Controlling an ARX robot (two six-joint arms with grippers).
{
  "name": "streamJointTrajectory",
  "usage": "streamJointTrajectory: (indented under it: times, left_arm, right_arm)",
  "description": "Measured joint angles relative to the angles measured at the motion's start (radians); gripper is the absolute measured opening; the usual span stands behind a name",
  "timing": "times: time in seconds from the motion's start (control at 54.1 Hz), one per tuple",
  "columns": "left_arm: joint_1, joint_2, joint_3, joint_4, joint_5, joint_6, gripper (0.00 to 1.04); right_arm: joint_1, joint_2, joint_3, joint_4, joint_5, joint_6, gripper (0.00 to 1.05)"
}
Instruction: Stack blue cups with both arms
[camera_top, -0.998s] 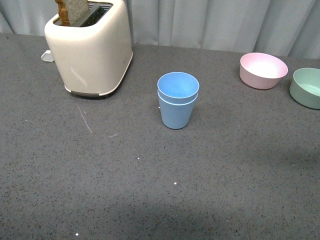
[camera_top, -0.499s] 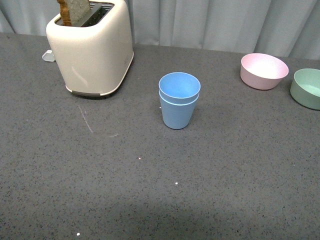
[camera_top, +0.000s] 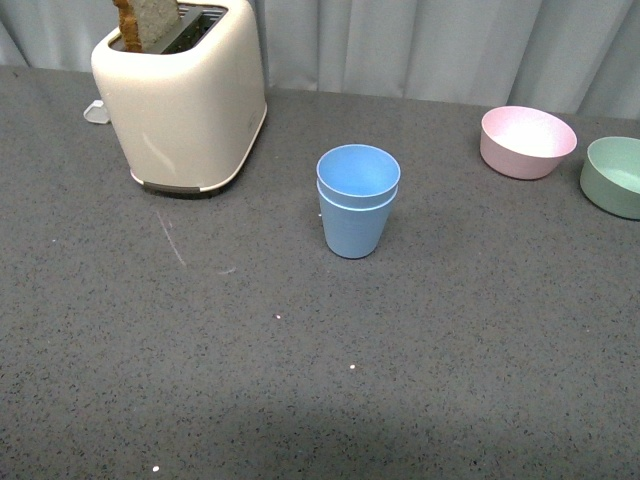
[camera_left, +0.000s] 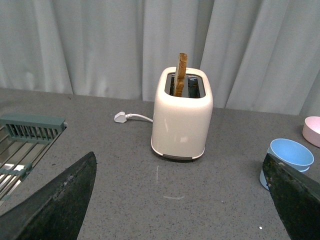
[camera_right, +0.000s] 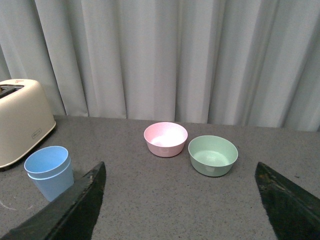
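Left of the toaster (camera_left: 182, 119) and well apart from it: a grey-green slatted rack (camera_left: 33, 126) at the counter's (camera_top: 300, 380) edge, seen only from the left wrist. Closer to the toaster on that same side: a white plug (camera_left: 120, 117) lying flat, its cord running back to the toaster body.

Then the toaster itself (camera_top: 183, 95): cream, upright, far back on the dark speckled counter, one slice of toast (camera_left: 180, 73) standing up out of a slot.

Right of the toaster and somewhat nearer the robot: the blue cups (camera_top: 357, 200), one nested inside the other, upright, mouths open upward, the inner rim sitting just above the outer rim. Same stack visible from the left wrist (camera_left: 287, 161) and the right wrist (camera_right: 49, 172). Untouched by either arm.

Farther right of the toaster, well past the cups and toward the curtain (camera_top: 450, 40): a pink bowl (camera_top: 527, 141), then just beside it a green bowl (camera_top: 614, 175), both upright, apart from each other.

Left gripper (camera_left: 180, 200): jaws spread wide, holding nothing, dark fingers (camera_left: 60, 200) showing at both lower corners of its wrist view. Right gripper (camera_right: 182, 205): likewise spread wide and empty, fingers (camera_right: 75, 207) at both lower corners. Neither arm in the front view.
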Motion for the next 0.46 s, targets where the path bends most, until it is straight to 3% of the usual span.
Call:
streamJointTrajectory:
  times: [0.037,0.462]
  left_arm:
    - [0.0,0.0,0.0,0.0,0.0,0.0,0.98]
    - [0.0,0.0,0.0,0.0,0.0,0.0,0.98]
  right_arm:
    - [0.0,0.0,0.0,0.0,0.0,0.0,0.97]
    - [0.0,0.0,0.0,0.0,0.0,0.0,0.95]
